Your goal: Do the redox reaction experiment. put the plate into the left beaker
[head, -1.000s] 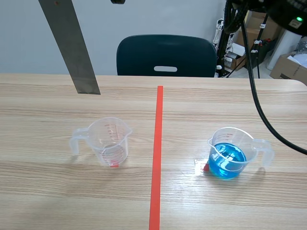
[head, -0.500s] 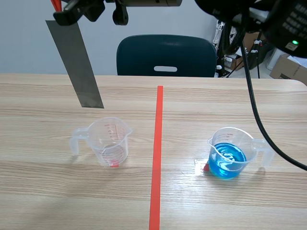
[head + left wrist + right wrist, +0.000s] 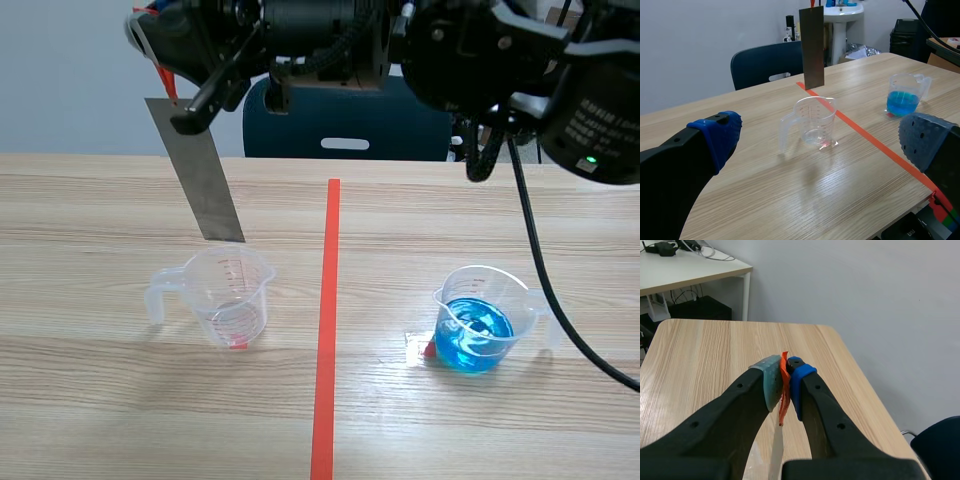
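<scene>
While the plate is held hanging over the left beaker, the left gripper is seen spread open.
The plate's orange-tagged top end is pinched between the pads of the right gripper, whose arm is stretched across the scene from the right. The grey strip is hung slightly tilted, its lower edge just above the beaker's rim, not yet inside. A second beaker, filled with blue liquid, is set well apart beyond the red tape line.
</scene>
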